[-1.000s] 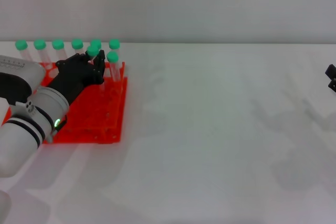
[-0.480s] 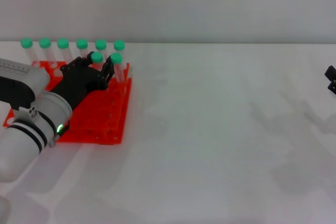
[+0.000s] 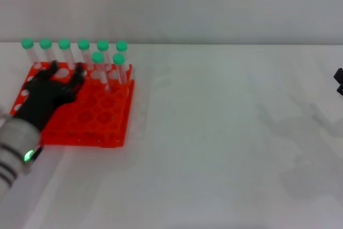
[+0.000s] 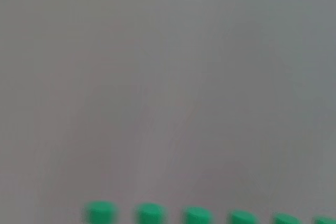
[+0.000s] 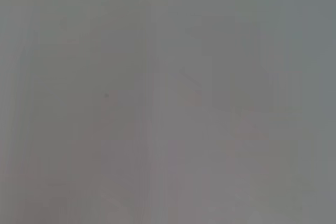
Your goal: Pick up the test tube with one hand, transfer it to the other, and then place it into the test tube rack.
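Note:
The orange-red test tube rack (image 3: 99,119) stands at the left of the white table. Several green-capped tubes stand upright in it: a row along the back and two in the second row. The test tube (image 3: 97,60) is the left one of those two, next to another tube (image 3: 118,63). My left gripper (image 3: 67,72) is open and empty, low over the rack's left part, apart from the tubes. A row of green caps (image 4: 149,213) shows in the left wrist view. My right gripper (image 3: 338,81) sits parked at the far right edge.
A plain pale wall runs behind the table. White tabletop (image 3: 225,132) stretches between the rack and the right gripper. The right wrist view shows only a plain grey surface.
My left gripper let go of the test tube in the rack's second row, then drew back to the left and toward me. The rack shifted slightly. The right arm has not moved.

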Motion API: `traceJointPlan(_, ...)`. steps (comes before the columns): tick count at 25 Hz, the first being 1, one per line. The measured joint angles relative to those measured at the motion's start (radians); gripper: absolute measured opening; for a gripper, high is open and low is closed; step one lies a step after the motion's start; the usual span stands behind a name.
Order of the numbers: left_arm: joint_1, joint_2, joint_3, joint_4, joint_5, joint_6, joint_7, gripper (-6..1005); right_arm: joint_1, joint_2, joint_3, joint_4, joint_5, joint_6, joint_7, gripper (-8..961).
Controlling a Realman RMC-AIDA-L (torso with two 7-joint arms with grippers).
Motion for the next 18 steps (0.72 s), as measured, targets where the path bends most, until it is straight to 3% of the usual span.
traceJointPlan(7, 0.147, -0.003, -0.116, 0.0, -0.011, -0.179, -0.008, 608, -0.009, -0.003, 0.012, 0.0, 0.002, -0.004, -0.001, 858)
traceJointPlan(18, 0.281, -0.003, -0.128, 0.001, -0.201, -0.325, -0.012, 610, -0.014, -0.001, 0.068, 0.019, 0.005, -0.006, -0.041, 856)
